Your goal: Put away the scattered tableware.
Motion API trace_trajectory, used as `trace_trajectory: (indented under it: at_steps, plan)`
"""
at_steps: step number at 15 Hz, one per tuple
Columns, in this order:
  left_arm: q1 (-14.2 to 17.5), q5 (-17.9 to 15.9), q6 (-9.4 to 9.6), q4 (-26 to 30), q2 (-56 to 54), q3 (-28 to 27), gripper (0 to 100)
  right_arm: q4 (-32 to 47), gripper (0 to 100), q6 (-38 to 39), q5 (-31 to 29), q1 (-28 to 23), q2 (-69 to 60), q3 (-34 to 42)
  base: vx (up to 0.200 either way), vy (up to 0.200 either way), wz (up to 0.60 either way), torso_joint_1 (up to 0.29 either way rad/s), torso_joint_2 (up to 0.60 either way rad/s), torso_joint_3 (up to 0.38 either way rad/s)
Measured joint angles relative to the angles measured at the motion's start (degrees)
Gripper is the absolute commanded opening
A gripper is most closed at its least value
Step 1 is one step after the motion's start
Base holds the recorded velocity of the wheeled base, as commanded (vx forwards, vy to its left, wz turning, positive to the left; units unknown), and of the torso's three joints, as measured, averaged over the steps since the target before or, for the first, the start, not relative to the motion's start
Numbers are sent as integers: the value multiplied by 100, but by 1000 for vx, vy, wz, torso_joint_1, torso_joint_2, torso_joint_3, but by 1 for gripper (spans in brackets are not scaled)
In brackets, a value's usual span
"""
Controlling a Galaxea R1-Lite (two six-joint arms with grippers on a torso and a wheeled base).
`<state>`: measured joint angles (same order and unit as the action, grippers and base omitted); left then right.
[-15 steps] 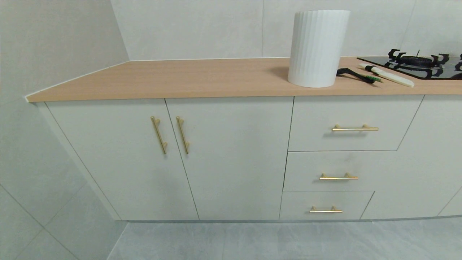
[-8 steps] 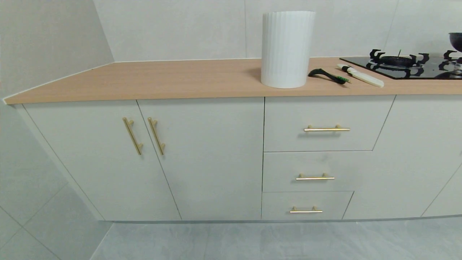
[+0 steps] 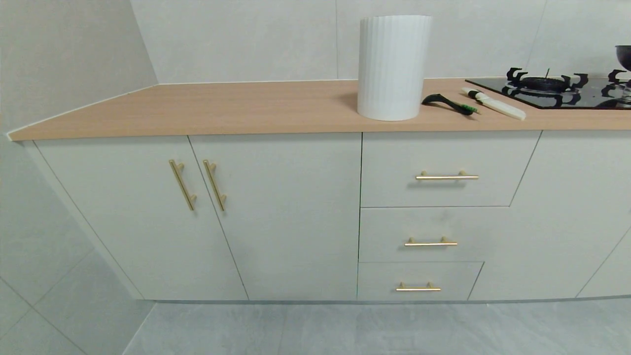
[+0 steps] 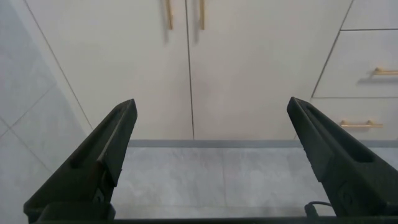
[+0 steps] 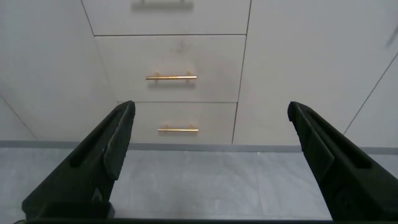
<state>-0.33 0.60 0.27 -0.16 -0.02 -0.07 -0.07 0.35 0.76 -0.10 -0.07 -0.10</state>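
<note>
Tableware: we are looking at a white knife (image 3: 494,103) and a black-handled tool (image 3: 446,102) with a green part, lying side by side on the counter (image 3: 222,106). Whether they are touching we cannot tell.
Their place: they are resting between a tall white ribbed pot (image 3: 393,66) and the black stove (image 3: 557,91), the tool just beside the pot.
Pot: it is standing upright near the counter's front edge, and we cannot see inside it.
Below the counter: three drawers are sitting shut under the pot, the top one with a gold handle (image 3: 446,176), next to two shut doors (image 3: 197,217).
Left gripper (image 4: 211,106): we are holding it low, facing the doors and the floor, fingers spread wide and grasping nothing.
Right gripper (image 5: 210,107): we are holding it low too, facing the lower drawers, likewise spread and empty.
Progress: we are judging the job as not yet begun, since both pieces are lying loose and both grippers are well apart from them.
Left to do: we are expecting to lift an arm to the counter, pick up each piece, and stow it, probably in the pot or a drawer.
</note>
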Motion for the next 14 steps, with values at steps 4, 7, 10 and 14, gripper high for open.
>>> trace_trajectory:
  at_steps: [4,7,10,14]
  plan:
    - [0,0,0,2,0,-2,100,0,100,-2,0,0,2,0,200,0,0,7,7,1]
    - [0,0,-6,0,0,0,100,0,100,-2,0,0,0,0,67,0,0,-1,1,-1]
    - [-5,0,-2,2,0,5,100,0,100,-9,0,0,5,0,0,0,0,0,0,0]
    - [0,-2,-2,0,0,0,100,0,100,-9,2,0,2,0,0,0,0,0,0,0]
